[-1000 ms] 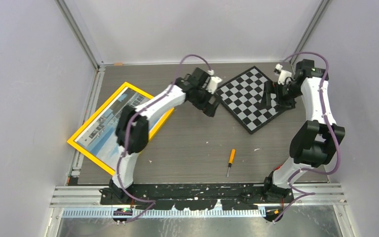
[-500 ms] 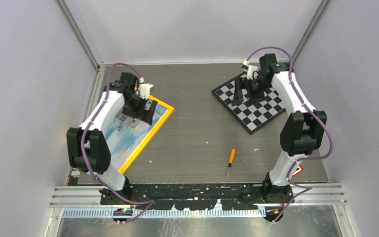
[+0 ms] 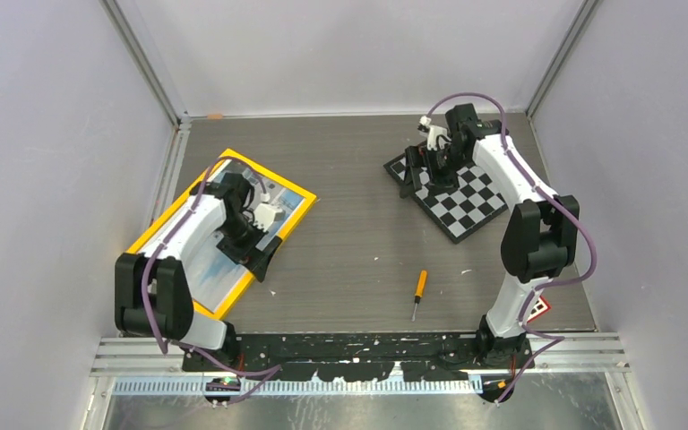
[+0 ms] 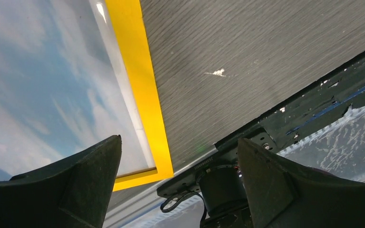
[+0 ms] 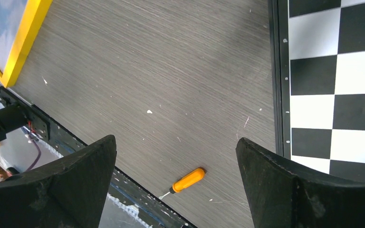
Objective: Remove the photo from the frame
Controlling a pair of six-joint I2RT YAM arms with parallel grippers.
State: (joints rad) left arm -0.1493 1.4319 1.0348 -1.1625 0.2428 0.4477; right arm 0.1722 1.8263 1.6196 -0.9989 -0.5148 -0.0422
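**Photo inside the yellow frame, both grippers spread and empty**

Seen from above: a grey wood-grain worktop (image 3: 358, 242), with two white-and-black arms bolted at its near edge.

On the left side, flat and turned diagonally, one large yellow frame (image 3: 155, 226). Inside it, face up, one photo (image 3: 208, 271): blue sky with white clouds, partly hidden under the left arm. Not taken out. Between print and yellow border, a pale inner strip.

Over the frame's near right border, the left gripper (image 4: 179, 140), jaws spread wide, grasping nothing. One finger above the photo, the other above bare worktop, the yellow border between them. Contact with the frame: cannot tell.

At the far right, one black-and-white checkerboard (image 3: 470, 197), also diagonal. At its left corner, the right gripper (image 5: 176, 140), jaws wide apart, nothing held, above bare worktop just beside the board's edge.

Edges: the frame's left corner at the worktop's left edge by the metal rail, its near corner close to the front edge.

Open room: a broad bare band of worktop between frame and checkerboard. In it only one orange-handled screwdriver (image 3: 419, 291), toward the front edge, well apart from both.

Count: one frame, one photo, one checkerboard, one screwdriver, two grippers.
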